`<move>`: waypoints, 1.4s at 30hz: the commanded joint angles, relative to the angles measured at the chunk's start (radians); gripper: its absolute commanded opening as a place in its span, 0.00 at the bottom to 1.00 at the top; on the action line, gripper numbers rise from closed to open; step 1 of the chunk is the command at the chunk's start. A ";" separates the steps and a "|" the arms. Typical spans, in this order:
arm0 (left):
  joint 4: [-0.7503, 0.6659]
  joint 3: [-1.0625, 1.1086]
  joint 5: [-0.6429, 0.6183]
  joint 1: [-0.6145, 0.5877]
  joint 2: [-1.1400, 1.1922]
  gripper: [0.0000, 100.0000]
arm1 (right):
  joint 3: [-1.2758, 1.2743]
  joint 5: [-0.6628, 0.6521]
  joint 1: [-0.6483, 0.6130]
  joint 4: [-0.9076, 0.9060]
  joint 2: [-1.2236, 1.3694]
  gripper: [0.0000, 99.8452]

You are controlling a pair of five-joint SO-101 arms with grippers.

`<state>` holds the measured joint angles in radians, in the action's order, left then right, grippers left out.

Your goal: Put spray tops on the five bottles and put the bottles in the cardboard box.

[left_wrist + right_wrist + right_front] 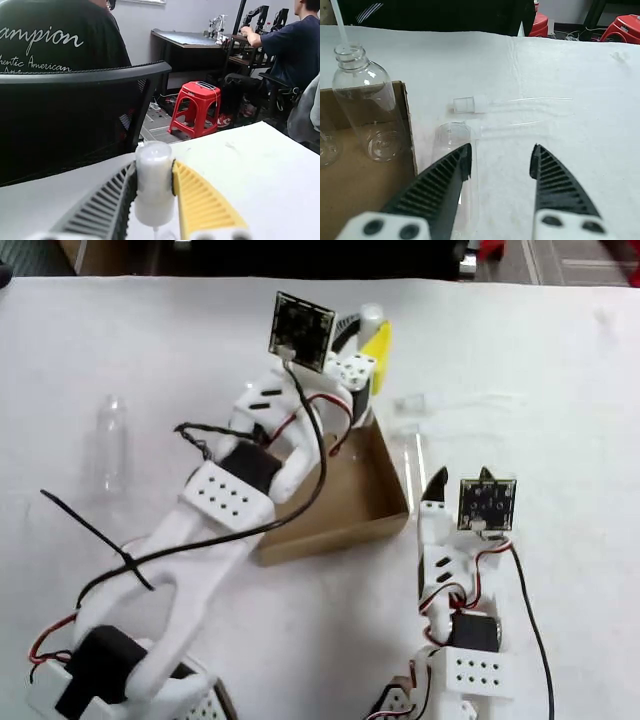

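The left gripper (pixel 154 167) pinches a white spray top (pixel 153 192) between its grey and yellow fingers, above the 12 o'clock edge of the cardboard box (pixel 335 535). An open-necked upright bottle (pixel 367 110) stands just inside the box's 3 o'clock wall. The right gripper (pixel 501 150), jaws spread, hovers at the box's 3 o'clock side over a lying bottle (pixel 451 137). A loose spray top (pixel 469 104) lies beyond it. Another bottle (pixel 112 440) lies toward 9 o'clock.
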<state>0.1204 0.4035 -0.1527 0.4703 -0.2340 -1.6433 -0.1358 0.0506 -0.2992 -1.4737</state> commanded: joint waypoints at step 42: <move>0.040 0.006 -0.011 -0.015 0.165 0.15 | 0.014 -0.014 0.005 0.022 -0.012 0.17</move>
<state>0.0974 0.4496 -0.1527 0.4580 -0.0545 -1.6433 -0.1389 0.0506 -0.2992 -1.4737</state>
